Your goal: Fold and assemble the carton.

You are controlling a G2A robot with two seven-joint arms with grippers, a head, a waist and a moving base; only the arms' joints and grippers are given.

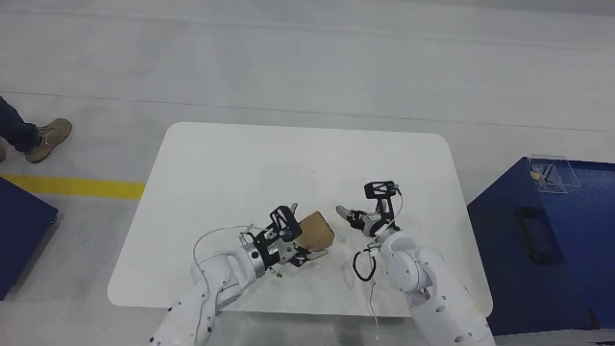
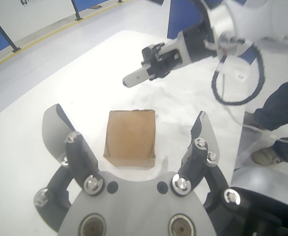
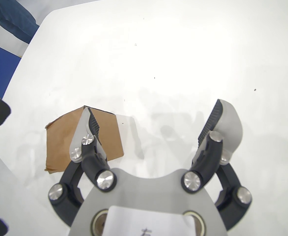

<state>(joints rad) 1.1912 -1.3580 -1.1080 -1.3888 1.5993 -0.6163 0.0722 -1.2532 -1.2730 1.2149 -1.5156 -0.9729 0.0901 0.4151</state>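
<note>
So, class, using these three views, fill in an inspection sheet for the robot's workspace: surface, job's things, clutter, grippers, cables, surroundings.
Surface: white table with rounded corners, bare over most of its top.
Job's things: one brown carton, box-shaped with its top face closed, resting on the table near the robot's side.
Clutter: a few tiny dark specks on the table.
Grippers: left gripper open, its fingers either side of the carton without touching it; right gripper open, beside the carton, holding nothing.
Cables: black cable looped at the right arm's wrist.
Surroundings: pale floor with a yellow floor line; blue stand carrying a clear container.
</note>
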